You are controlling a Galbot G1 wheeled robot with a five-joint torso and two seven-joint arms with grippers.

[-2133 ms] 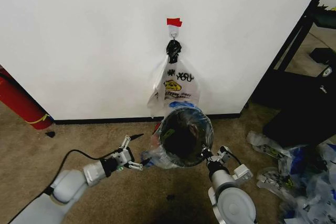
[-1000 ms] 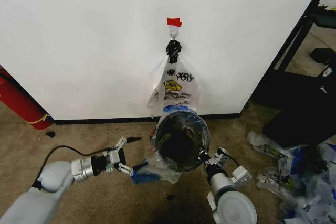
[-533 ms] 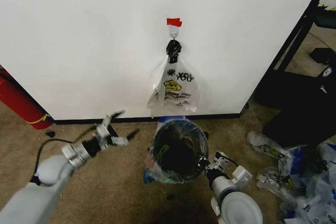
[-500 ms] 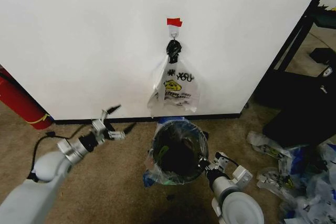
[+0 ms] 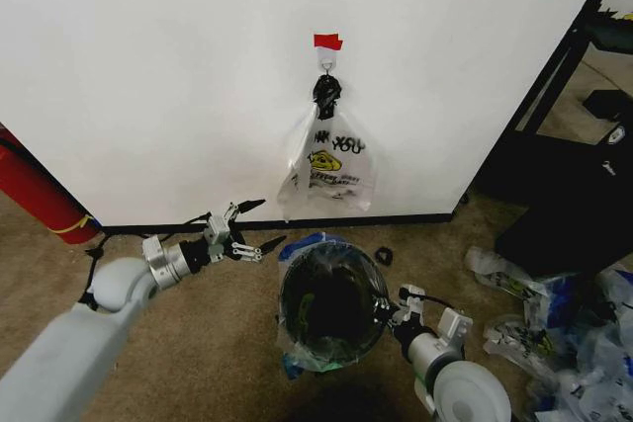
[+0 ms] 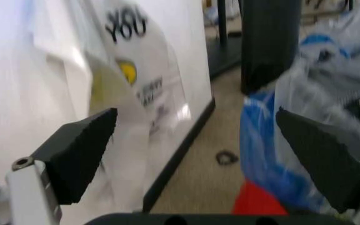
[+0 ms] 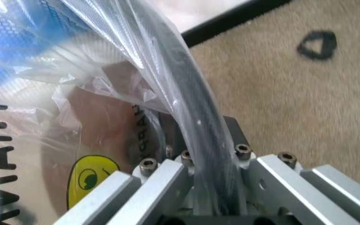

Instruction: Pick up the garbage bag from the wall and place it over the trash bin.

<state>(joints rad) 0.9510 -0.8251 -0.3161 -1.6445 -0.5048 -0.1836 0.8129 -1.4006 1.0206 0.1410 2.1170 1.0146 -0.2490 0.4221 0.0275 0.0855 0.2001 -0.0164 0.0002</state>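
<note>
The wall (image 5: 148, 66) fills the upper part of the frame, its hook (image 5: 326, 64) just right of centre with a tape strip (image 5: 328, 42) directly above. A printed bag (image 5: 328, 167) hangs from the hook, flat against the wall. Below it, on the floor (image 5: 227, 343) in the lower centre, stands the trash bin (image 5: 331, 303), the garbage bag (image 5: 307, 249) draped over its rim. The left claw (image 5: 255, 224) hovers just left of the bin, apart from it, jaws spread. The right claw (image 5: 396, 311) sits at the bin's right rim, clamped around rim and bag (image 7: 167, 70). A pile of bags (image 5: 554, 343) lies at the lower right.
</note>
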